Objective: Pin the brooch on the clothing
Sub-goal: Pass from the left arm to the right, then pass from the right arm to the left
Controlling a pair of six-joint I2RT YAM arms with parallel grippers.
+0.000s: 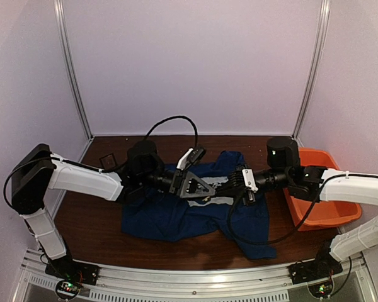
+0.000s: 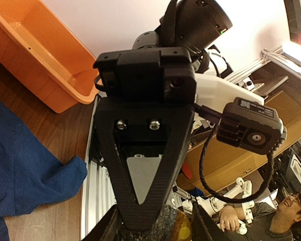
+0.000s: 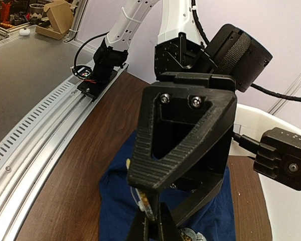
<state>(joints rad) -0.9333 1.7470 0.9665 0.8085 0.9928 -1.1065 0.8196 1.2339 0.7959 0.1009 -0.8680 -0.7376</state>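
The clothing, a navy T-shirt (image 1: 164,217), lies rumpled on the wooden table (image 1: 88,220), with a strip of its white print (image 1: 222,201) showing. Both grippers meet tip to tip above it. The brooch (image 2: 183,223) is a small round speckled badge with a yellow patch. It sits between the fingers of my left gripper (image 2: 153,231), which are opening. In the right wrist view the brooch (image 3: 149,201) shows edge-on. My right gripper (image 3: 151,228) is shut on its lower edge. The shirt (image 3: 118,201) lies below.
An orange plastic tub (image 1: 315,207) stands at the right edge of the table, beside the right arm. A small black box (image 1: 107,162) sits at the back left. The aluminium rail (image 1: 189,277) runs along the near edge.
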